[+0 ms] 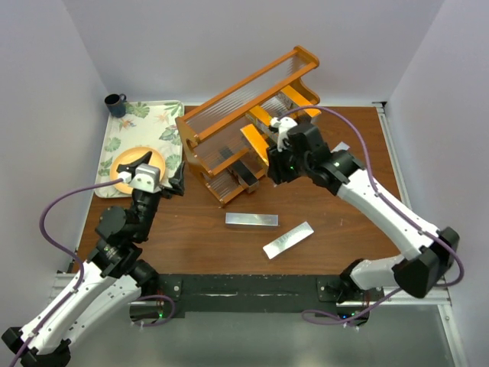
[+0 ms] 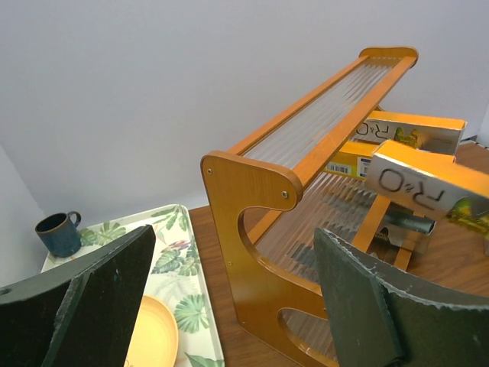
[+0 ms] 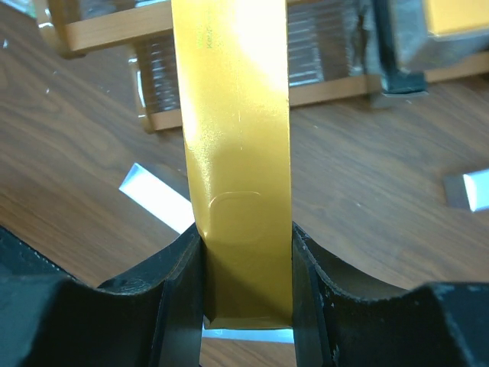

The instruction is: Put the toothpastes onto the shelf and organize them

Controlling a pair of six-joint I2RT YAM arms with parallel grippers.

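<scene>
The orange-brown wooden shelf [image 1: 244, 95] stands at the back middle of the table, and its rounded end panel [image 2: 252, 199] fills the left wrist view. My right gripper [image 1: 270, 157] is at the shelf's front, shut on an orange-gold toothpaste carton [image 3: 237, 153] whose far end points at the lower tiers. Cartons marked "R.O" [image 2: 428, 182] lie on the shelf, with dark ones [image 1: 246, 173] on the bottom tier. Three silver cartons [image 1: 251, 220] [image 1: 288, 239] lie flat on the table. My left gripper [image 1: 176, 186] is open and holds nothing, just left of the shelf's end.
A floral tray [image 1: 164, 115] at the back left carries a yellow plate [image 1: 137, 170]. A dark blue mug [image 1: 115, 104] stands behind the tray in the corner. White walls close in the left, back and right sides.
</scene>
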